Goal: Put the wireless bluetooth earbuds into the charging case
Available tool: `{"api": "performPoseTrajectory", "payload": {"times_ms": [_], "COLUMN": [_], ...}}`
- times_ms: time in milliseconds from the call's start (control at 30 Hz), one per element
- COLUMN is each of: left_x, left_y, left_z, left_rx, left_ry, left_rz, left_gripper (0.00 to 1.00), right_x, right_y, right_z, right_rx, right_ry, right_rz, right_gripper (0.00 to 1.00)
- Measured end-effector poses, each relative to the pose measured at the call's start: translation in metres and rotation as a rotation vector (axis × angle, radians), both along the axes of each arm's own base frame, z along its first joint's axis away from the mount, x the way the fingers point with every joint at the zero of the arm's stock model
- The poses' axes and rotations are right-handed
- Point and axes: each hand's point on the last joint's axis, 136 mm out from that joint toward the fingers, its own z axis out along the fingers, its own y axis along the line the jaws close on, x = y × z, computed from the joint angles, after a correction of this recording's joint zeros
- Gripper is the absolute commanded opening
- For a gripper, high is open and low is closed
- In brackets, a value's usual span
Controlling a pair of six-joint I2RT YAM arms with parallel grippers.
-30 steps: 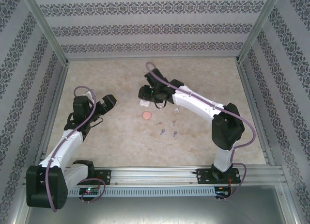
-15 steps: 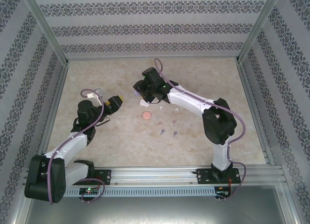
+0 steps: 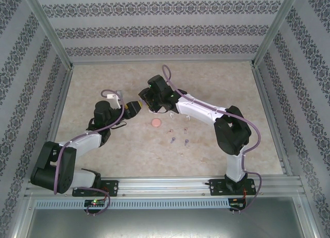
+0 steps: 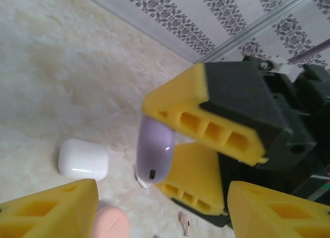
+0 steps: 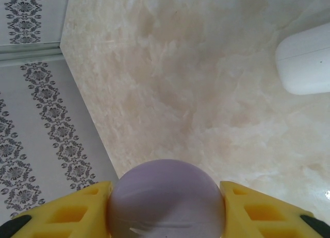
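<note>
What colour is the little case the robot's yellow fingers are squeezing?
The case is pale purple, clearest in the right wrist view.

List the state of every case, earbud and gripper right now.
purple case: held off the table, lid looks shut
white case: lying on the table, closed
pink case: on the table, lid unclear
earbuds: loose on the table, uncased
right gripper: shut on purple case
left gripper: open, holding nothing

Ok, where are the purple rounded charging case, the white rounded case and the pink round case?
purple rounded charging case (image 4: 154, 148): left wrist view, its glossy side.
white rounded case (image 4: 82, 159): left wrist view, its top middle.
pink round case (image 3: 154, 123): top external view, its centre.
</note>
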Motion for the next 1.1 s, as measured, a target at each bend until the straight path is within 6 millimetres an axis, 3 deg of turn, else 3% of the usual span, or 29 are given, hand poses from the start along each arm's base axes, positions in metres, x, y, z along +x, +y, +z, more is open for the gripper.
{"api": "performPoseTrajectory", "payload": {"times_ms": [500,1100], "left_x": [0.006,0.019], "left_y": [-0.012,-0.014], "left_z": [-0.007,-0.006], "left_rx": [0.018,0.032], "left_ry": [-0.002,-0.016], "left_rz": [-0.027,-0.025], "left_gripper": [0.53,0.38], "right_x": [0.002,0.0], "right_y": [0.004,0.002], "right_z": [0.013,0.013], "right_rx": [0.031,0.052], "right_ry": [-0.032,-0.029], "right_rz": [0.002,-0.011], "right_gripper": [0.44,0.45]}}
